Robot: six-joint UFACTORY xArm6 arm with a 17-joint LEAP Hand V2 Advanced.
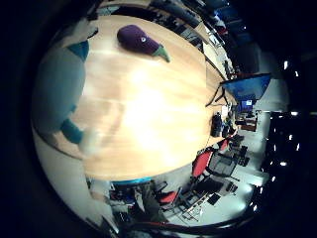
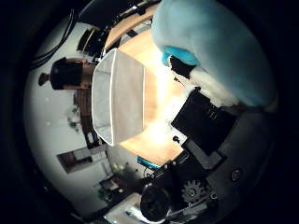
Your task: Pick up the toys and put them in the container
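On wooden table [image 1: 148,124]: eggplant toy [image 1: 141,39], grey container [image 2: 119,95]; blue plush [image 2: 215,46] against palm.

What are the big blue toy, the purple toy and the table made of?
The blue toy looks like soft plush: fuzzy, matte, rounded. The purple toy, shaped like an eggplant, also seems to be stuffed fabric with a green tip. The table looks like light wood or laminate, smooth and shiny under the light.
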